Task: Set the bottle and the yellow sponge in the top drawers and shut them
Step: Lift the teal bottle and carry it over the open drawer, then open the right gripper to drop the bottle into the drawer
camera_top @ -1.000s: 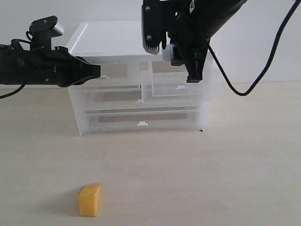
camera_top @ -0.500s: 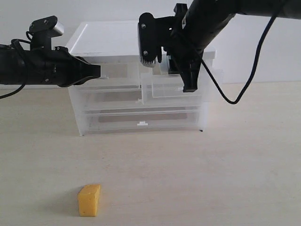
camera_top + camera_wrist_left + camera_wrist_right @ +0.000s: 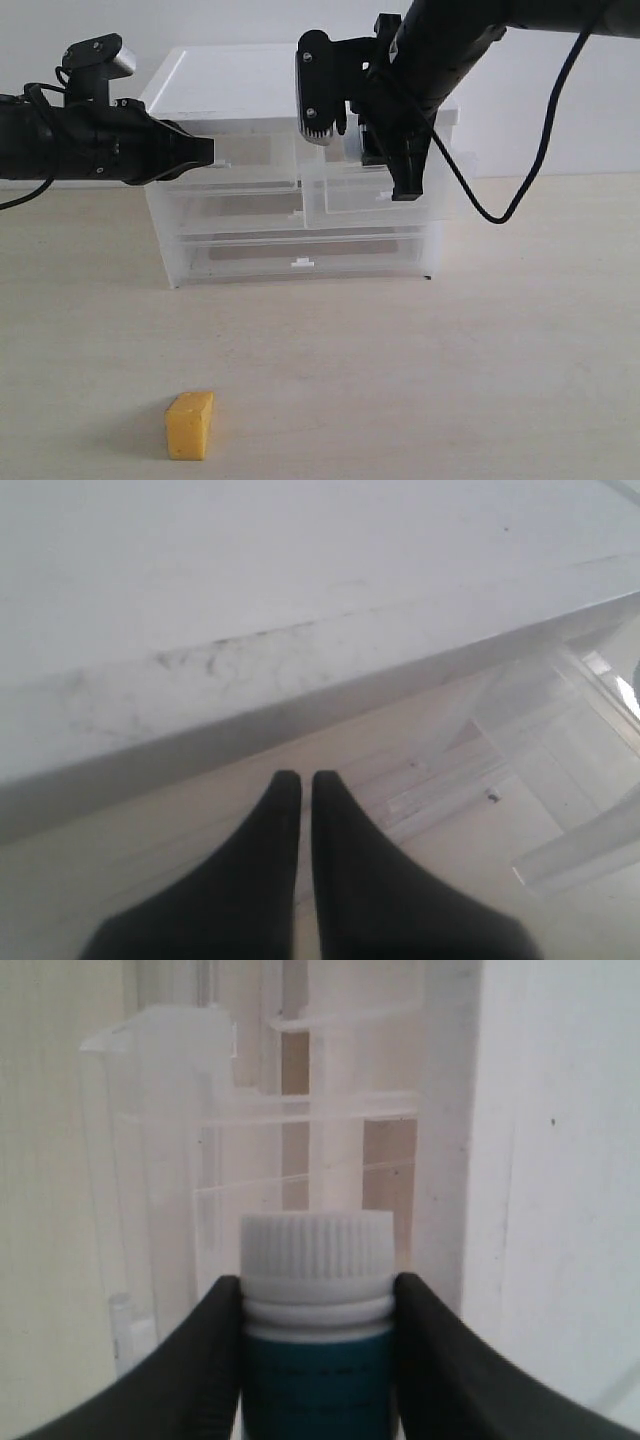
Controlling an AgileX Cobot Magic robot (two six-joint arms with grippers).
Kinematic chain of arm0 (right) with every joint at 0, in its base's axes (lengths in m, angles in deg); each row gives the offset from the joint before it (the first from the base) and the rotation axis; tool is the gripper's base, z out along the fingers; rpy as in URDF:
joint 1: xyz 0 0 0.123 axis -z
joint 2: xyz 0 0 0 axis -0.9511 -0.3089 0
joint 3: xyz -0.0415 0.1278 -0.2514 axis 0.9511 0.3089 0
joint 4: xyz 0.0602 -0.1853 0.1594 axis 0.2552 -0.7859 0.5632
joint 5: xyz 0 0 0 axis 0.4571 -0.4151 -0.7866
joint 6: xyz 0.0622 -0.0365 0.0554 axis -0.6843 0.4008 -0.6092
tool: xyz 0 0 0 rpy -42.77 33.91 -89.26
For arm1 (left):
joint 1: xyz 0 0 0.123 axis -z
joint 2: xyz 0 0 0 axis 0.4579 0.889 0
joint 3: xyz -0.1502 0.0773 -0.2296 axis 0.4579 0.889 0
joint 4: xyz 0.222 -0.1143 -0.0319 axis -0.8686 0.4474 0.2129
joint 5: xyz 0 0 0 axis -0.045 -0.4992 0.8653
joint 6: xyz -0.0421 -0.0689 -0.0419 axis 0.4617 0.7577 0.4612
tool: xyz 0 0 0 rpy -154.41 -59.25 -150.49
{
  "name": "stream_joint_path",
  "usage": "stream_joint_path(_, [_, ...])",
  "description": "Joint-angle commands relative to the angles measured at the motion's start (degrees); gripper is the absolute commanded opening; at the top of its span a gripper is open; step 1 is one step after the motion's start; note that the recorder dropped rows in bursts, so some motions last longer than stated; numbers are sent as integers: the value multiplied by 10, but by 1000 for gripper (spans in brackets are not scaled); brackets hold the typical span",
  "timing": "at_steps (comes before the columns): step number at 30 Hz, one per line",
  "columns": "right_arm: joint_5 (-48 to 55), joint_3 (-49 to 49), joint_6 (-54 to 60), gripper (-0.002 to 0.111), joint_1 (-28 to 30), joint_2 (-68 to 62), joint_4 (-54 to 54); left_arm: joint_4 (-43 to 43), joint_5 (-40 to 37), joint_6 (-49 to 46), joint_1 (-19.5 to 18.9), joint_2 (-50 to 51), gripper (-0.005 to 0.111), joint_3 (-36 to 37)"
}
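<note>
The yellow sponge (image 3: 190,425) lies alone on the table near the front left. In the right wrist view the bottle (image 3: 318,1360), with its white cap and teal label, sits between the fingers of my right gripper (image 3: 318,1295), which is shut on it. In the exterior view that right gripper (image 3: 360,150) hangs over the right top drawer (image 3: 365,200), which is pulled out. Only a bit of the bottle (image 3: 351,138) shows there. My left gripper (image 3: 205,152) is shut and empty, its tips (image 3: 300,778) at the front of the left top drawer (image 3: 255,152).
The translucent drawer cabinet (image 3: 300,250) stands at the back middle of the table, with a white flat top (image 3: 230,80) and two full-width drawers below, both pushed in. A black cable (image 3: 500,205) loops down from the right arm beside the cabinet.
My right gripper has moved a little down with the bottle, closer over the pulled-out right drawer. The left arm and the sponge have not moved.
</note>
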Motion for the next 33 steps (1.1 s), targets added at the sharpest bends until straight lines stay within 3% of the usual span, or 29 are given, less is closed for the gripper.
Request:
stream_joint_path(1, [20,-2,-1,0,0,4,15,2,-5,-4,1,-1,4,1])
stream_joint_path(11, [-27,-2,-29,4,0,4,16,2,-5,-4,1,-1,4,1])
stream_joint_path(16, [-30,-2,-38,38,0,4,15,2,-5,-4,1,-1,4,1])
stream_joint_path(17, [-32,-2,-40,41,0,4,15,2,-5,-4,1,-1,4,1])
stream_joint_path(26, [-58,-2,-74,42,0,4,7,2,-5,-4,1,-1,4,1])
stream_joint_path(33, [-102,-2,-207,42,0,39,7,2,-5,-4,1,-1,4,1])
